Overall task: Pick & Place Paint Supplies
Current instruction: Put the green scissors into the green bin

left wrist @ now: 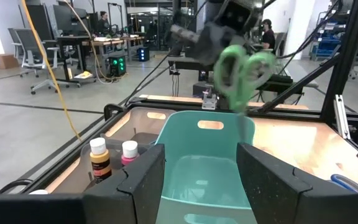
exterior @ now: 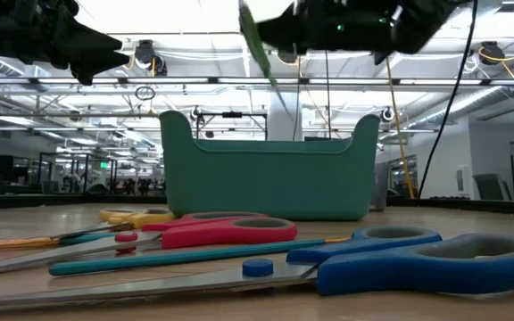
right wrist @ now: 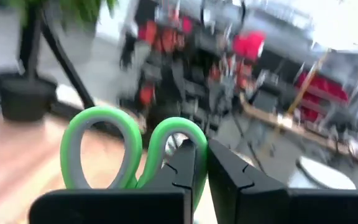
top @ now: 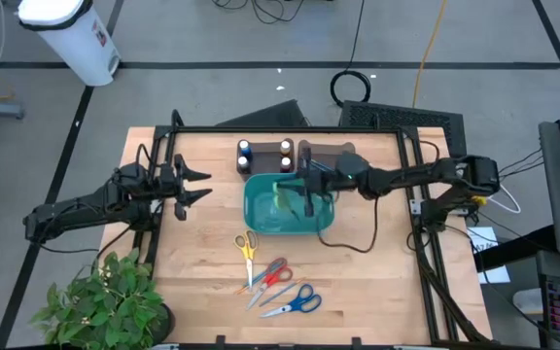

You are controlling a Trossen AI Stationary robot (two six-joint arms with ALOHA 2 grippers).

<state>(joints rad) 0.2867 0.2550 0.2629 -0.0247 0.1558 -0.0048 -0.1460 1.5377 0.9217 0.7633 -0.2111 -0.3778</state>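
Paint bottles (top: pixel 264 154) stand spaced apart in a dark see-through tray just behind the teal bin (top: pixel 261 222), none of them in the bin that I can see; the left wrist view shows an amber one (left wrist: pixel 100 158) and a white-capped pink one (left wrist: pixel 129 152) beside the bin's outer wall. Thin brushes can be made out among the scissors on the table. The right gripper (top: pixel 308 185) hangs over the bin with its fingers pinched shut on green-handled scissors (right wrist: pixel 129 152). The left gripper (top: pixel 194 185) waits apart at the table's left side, fingers spread and holding nothing.

The green scissors, as I judge it, are meant to go into the bin: if the scissors are released here, they drop inside. The grip is only on one handle loop, so the blades could swing and knock the rim.

Yellow (top: pixel 247 246), red (top: pixel 273 274) and blue scissors (top: pixel 299 302) lie on the pale wood in front of the bin. A potted plant (top: pixel 100 301) sits at the front left corner. Beyond is an open workshop with desks, racks and distant people.
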